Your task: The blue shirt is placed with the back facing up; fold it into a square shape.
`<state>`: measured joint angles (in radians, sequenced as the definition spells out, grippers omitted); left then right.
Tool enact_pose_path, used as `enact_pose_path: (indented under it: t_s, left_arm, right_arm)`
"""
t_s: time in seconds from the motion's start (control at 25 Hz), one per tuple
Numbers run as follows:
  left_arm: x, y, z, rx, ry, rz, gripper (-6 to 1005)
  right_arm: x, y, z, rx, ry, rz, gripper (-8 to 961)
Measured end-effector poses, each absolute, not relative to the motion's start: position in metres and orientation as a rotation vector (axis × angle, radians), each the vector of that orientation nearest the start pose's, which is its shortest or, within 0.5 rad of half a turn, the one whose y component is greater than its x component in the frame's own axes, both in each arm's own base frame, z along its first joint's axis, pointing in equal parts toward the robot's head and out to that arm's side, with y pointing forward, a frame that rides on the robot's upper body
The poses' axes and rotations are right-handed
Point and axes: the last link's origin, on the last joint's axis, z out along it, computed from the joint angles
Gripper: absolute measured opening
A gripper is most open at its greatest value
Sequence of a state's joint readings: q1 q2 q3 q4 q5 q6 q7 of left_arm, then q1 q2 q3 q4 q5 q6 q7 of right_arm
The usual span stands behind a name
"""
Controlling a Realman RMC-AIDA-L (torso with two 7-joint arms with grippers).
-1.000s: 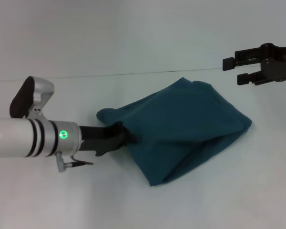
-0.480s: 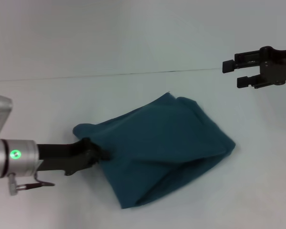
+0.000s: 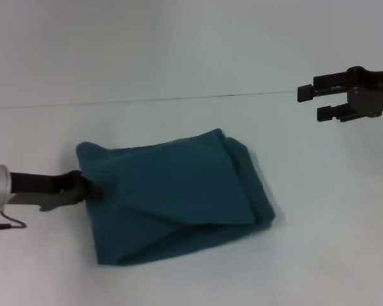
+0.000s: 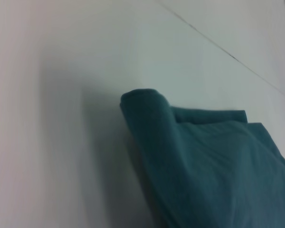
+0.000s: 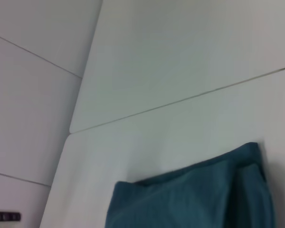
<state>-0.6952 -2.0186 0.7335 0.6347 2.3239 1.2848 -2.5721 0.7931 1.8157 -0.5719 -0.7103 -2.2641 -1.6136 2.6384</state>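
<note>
Blue shirt point(image 3: 179, 191) lay folded on our table point(image 3: 179, 57), centre-left. Our left gripper point(image 3: 89, 189) pinched its left edge; our right gripper point(image 3: 309, 102) hovered far right, fingers spread.

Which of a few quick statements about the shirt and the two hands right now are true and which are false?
1. The blue shirt lies folded in a bundle on the white table. True.
2. The left hand grips the shirt's left edge. True.
3. The right hand is also holding the shirt. False: it hangs open above the table, apart from the shirt.
4. White lettering shows on the shirt. False: only plain blue cloth is visible.
5. The shirt is spread flat with both sleeves out. False: it is folded over itself.
</note>
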Motion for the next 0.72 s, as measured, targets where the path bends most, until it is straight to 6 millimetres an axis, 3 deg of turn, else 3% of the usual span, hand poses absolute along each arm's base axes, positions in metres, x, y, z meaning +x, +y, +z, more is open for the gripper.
enact_pose_path:
  t_s: [0.24, 0.72]
  left_arm:
    - [-0.2654, 0.3975, 0.0119, -2.211, -1.751, -0.329, 78]
    - [-0.2637, 0.4003, 0.0118, -2.230, -1.700, -0.314, 111]
  right_arm:
    - [0.2309, 0.4120, 0.1186, -2.205, 1.880, 0.539, 857]
    - [0.2307, 0.4122, 0.1184, -2.207, 1.879, 0.535, 857]
